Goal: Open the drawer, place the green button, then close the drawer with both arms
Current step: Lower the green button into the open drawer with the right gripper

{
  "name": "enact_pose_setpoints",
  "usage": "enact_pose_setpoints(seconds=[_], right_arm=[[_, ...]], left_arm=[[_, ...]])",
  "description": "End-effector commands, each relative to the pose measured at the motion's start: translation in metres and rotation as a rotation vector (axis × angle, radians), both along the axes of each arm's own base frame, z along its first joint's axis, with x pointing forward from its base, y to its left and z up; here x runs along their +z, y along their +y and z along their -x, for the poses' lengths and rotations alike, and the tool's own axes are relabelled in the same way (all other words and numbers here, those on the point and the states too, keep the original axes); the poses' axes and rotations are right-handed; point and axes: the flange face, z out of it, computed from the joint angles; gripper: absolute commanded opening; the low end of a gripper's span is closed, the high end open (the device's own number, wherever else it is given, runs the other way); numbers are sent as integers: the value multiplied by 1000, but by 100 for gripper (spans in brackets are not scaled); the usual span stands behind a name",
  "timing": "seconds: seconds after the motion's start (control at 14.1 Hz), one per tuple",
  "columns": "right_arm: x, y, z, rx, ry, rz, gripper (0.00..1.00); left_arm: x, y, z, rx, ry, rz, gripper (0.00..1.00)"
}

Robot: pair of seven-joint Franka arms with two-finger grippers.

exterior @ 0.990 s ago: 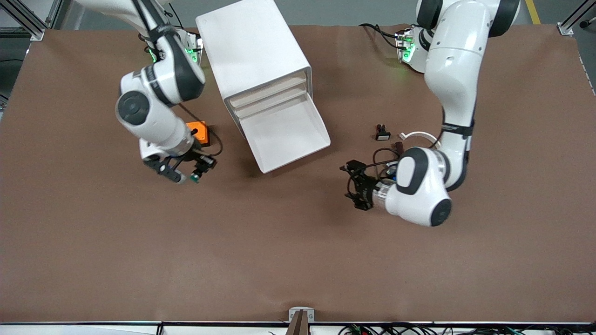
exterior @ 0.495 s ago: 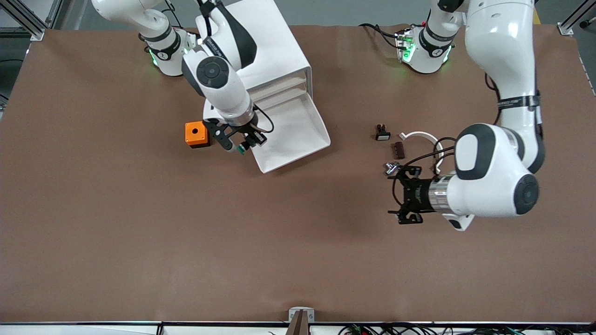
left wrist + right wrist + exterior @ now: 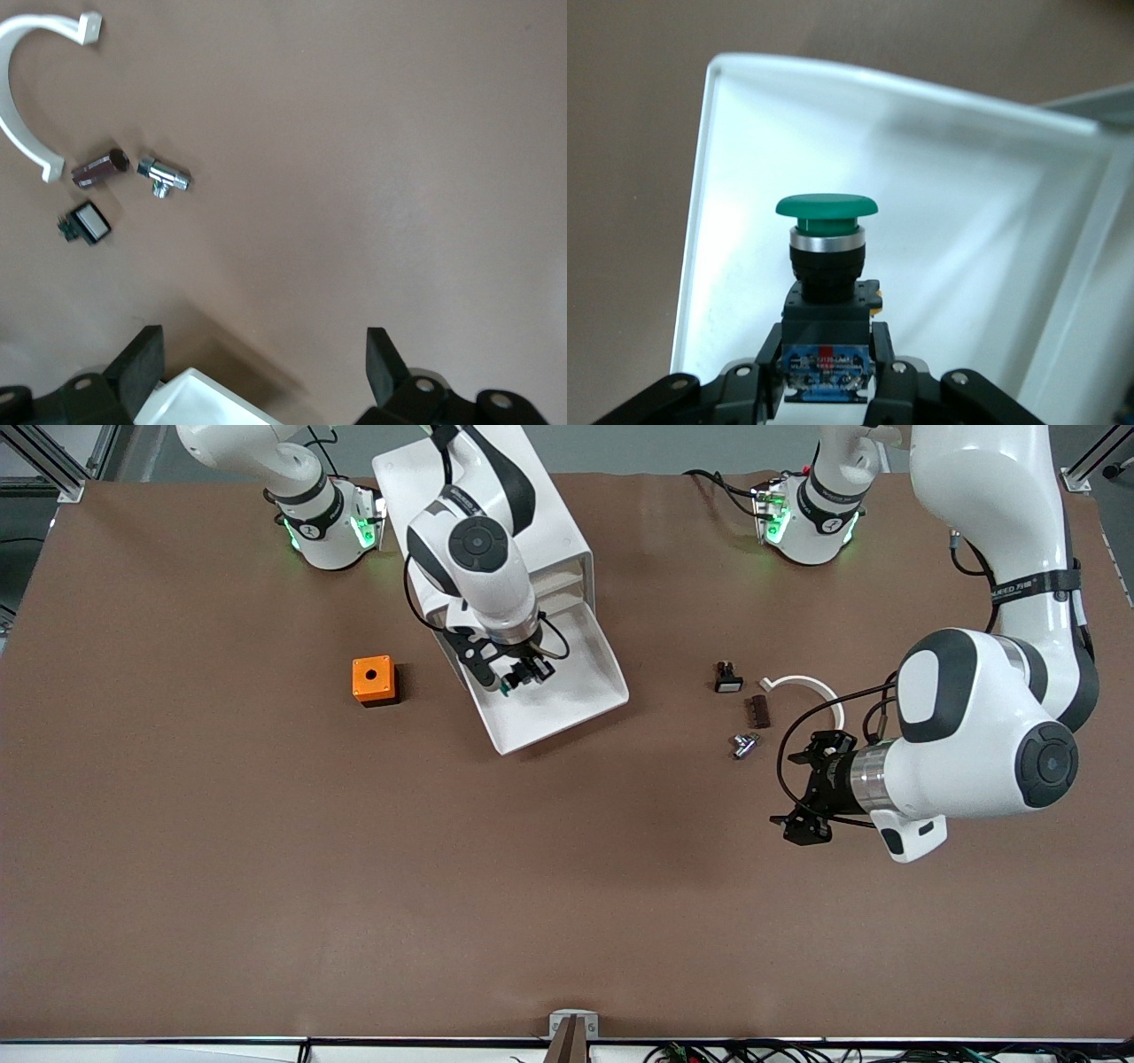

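From above, the right gripper [image 3: 514,677] hangs over the open drawer [image 3: 580,691], at three o'clock from the orange box [image 3: 373,680]. Its wrist camera shows the fingers clenched on the button [image 3: 826,266], green cap out, above the drawer [image 3: 966,221] floor. Half a second ago it was over the drawer's edge. The left gripper [image 3: 811,788], jaws spread apart, has drawn back past the metal fitting [image 3: 744,745].
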Motion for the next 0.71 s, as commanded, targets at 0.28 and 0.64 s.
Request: enact_pose_setpoints(seconds=[0.28, 0.64], right_arm=[[-31, 42, -16, -57, -14, 33, 0], [-12, 39, -34, -30, -46, 20, 100]], left_arm=[[-1, -15, 21, -356, -14, 36, 100], [-34, -79, 44, -618, 1, -77, 100]])
